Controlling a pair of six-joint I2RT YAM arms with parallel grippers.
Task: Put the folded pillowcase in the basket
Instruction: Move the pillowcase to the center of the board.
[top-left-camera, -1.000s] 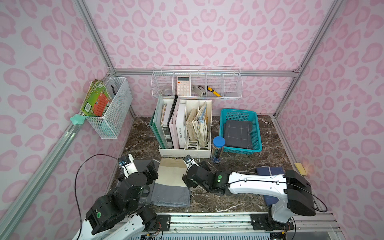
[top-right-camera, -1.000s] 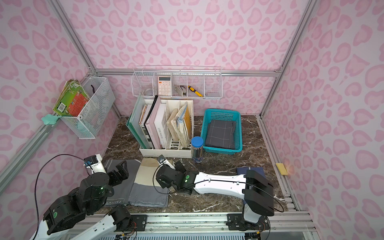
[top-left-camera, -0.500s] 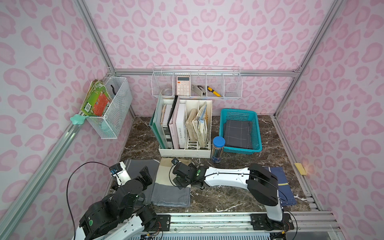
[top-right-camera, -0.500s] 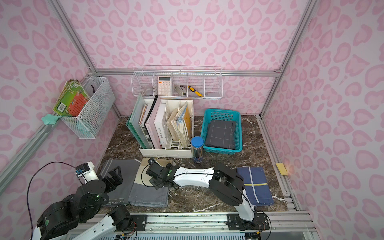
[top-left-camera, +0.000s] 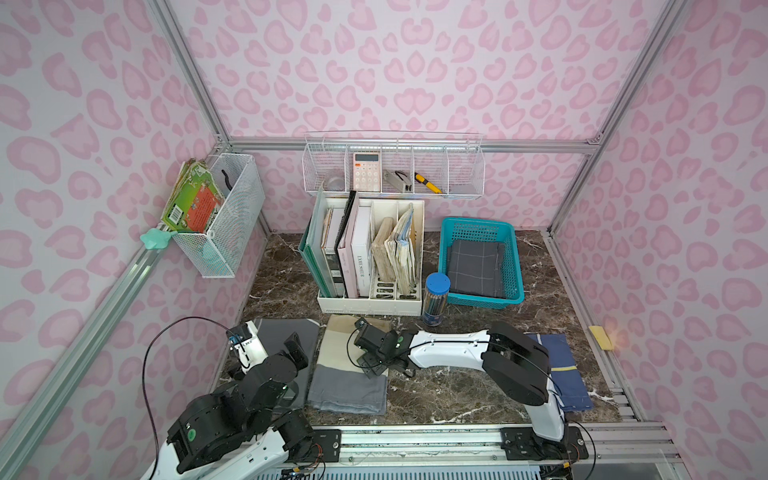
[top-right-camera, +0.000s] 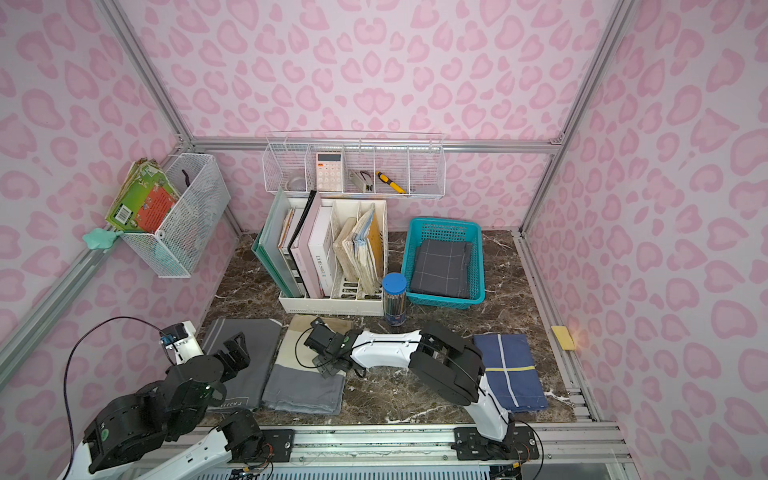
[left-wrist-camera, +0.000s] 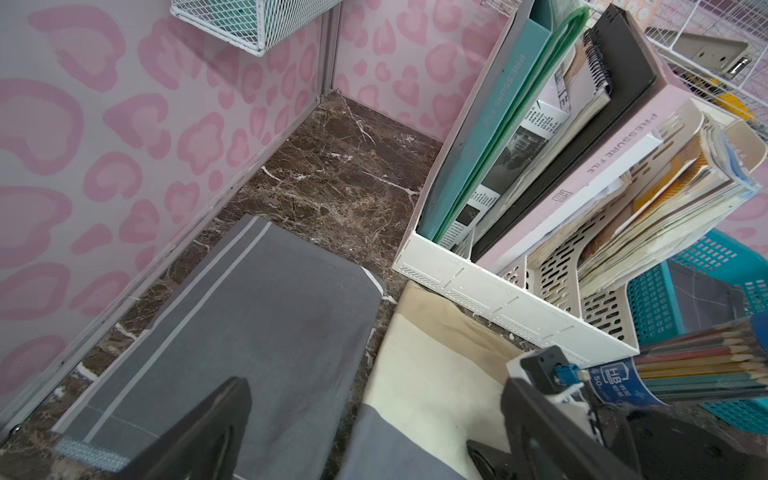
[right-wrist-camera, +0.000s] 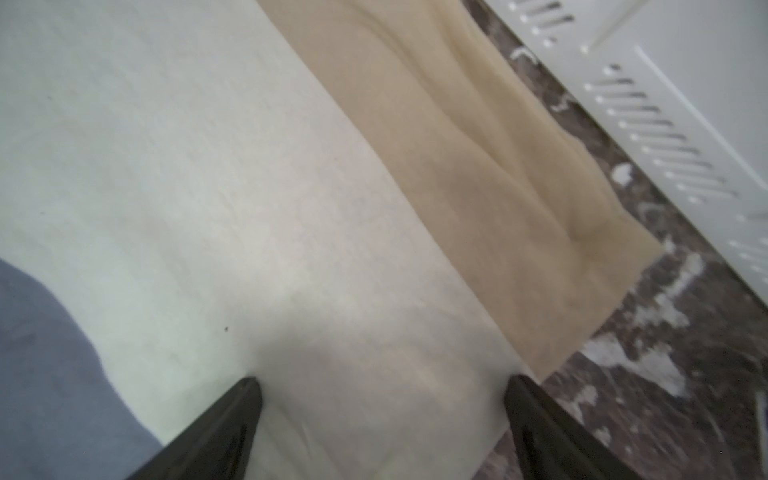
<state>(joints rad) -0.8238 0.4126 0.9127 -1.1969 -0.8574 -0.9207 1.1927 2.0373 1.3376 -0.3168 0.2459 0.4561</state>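
The folded pillowcase (top-left-camera: 348, 384) with tan, cream and grey bands lies flat at the front middle of the marble table. My right gripper (top-left-camera: 371, 365) hovers low over its cream band near the right-hand edge. It is open, and in the right wrist view the gripper (right-wrist-camera: 382, 384) straddles bare cream cloth (right-wrist-camera: 232, 199). My left gripper (top-left-camera: 296, 348) is open above a dark grey folded cloth (top-left-camera: 277, 337) to the left and holds nothing. The teal basket (top-left-camera: 515, 266) stands at the back right, with a dark checked folded cloth (top-left-camera: 476, 266) inside.
A white file rack (top-left-camera: 370, 305) of books stands just behind the pillowcase, and a blue-lidded pencil tube (top-left-camera: 435, 298) stands between the rack and the basket. A navy folded cloth (top-left-camera: 570, 376) lies at the front right under my right arm. White wire baskets (top-left-camera: 395, 166) hang on the walls.
My right gripper has moved lower over the pillowcase while its elbow swung in. My left arm has drawn back toward the front left. Both grippers stayed open.
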